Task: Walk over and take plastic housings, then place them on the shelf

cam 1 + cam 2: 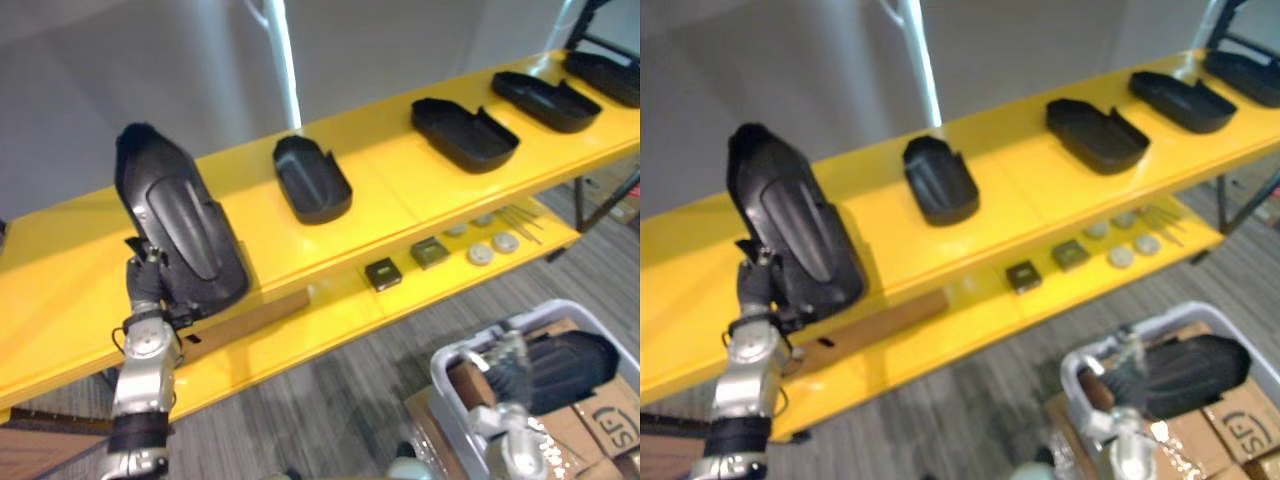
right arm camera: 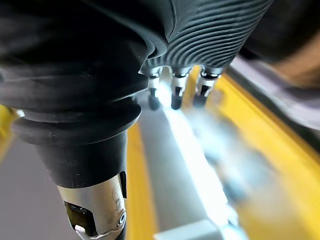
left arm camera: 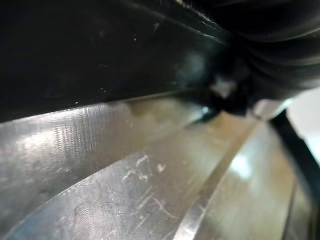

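Observation:
My left hand is shut on the lower end of a black plastic housing. It holds the housing upright over the left part of the yellow shelf's top board. The same housing looms dark right against the hand in the left wrist view. Several more black housings lie hollow side up along the board, the nearest at its middle and another further right. Low on the right, my right hand is open at one end of another black housing over a white bin.
The shelf's lower board carries two dark square parts and a few pale discs. Cardboard boxes sit in and beside the bin. Grey carpet lies in front of the shelf.

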Available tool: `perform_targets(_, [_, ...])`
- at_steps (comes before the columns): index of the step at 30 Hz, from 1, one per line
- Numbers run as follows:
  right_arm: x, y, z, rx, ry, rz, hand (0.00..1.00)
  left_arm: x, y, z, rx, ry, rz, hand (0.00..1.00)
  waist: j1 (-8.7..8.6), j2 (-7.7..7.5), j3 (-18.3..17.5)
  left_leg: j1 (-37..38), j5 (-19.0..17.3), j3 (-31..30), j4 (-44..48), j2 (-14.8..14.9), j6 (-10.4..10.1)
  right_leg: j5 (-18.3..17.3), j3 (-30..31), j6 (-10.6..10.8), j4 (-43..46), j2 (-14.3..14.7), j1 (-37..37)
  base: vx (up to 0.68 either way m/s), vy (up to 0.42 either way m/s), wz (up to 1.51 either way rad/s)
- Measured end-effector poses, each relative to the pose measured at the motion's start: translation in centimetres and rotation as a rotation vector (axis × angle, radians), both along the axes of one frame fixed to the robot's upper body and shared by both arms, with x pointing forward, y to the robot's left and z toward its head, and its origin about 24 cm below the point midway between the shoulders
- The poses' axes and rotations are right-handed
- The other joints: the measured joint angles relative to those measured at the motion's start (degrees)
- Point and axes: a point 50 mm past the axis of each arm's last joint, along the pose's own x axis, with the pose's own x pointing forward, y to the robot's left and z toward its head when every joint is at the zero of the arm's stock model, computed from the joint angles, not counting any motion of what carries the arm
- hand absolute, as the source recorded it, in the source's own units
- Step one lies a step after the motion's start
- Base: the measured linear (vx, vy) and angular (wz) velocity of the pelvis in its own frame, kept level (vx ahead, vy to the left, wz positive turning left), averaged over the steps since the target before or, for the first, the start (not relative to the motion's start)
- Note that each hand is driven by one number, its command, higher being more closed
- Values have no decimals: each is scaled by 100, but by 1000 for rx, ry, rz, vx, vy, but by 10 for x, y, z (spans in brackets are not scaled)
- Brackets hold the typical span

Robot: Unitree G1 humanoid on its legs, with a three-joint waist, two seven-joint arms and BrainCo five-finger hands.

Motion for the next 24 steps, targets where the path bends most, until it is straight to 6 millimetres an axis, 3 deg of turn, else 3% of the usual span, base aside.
perform_targets(2, [-12,12,-17,-23,100,88,0,14,21,12,39,83,42,100,-15,-58,-31,-9,32,137,-27,-14,9,35,131,-9,11,-2,-93,-23,-4,-26])
perform_targets(5, [-27,17,-34,-40,208,122,0,27,35,35,68,105,61,100,-85,-88,-43,-20,32,164,-26,-33,10,38,189,-7,32,-19,-139,-7,-3,-10])
perform_targets(11, [-44,20,-53,-83,340,211,0,38,47,67,158,161,71,100,-238,-103,-46,-138,32,191,4,-5,10,20,240,-37,148,1,-332,-16,-16,-3])
perform_targets(14, [-50,25,-56,-78,366,261,0,37,52,64,186,247,67,100,-343,-110,-42,-115,32,192,9,2,10,2,251,-66,217,3,-339,-11,-6,0])
perform_targets(18, [-55,34,-62,-60,394,295,0,37,52,62,204,323,44,100,-347,-189,-17,-157,29,191,57,13,10,-13,288,-89,275,1,-394,-54,-8,-1])
perform_targets(24, [-55,36,-62,-85,396,260,0,28,62,43,166,439,97,100,-391,-300,6,-332,26,149,188,27,11,-12,303,-87,360,-1,-547,-69,-13,2])
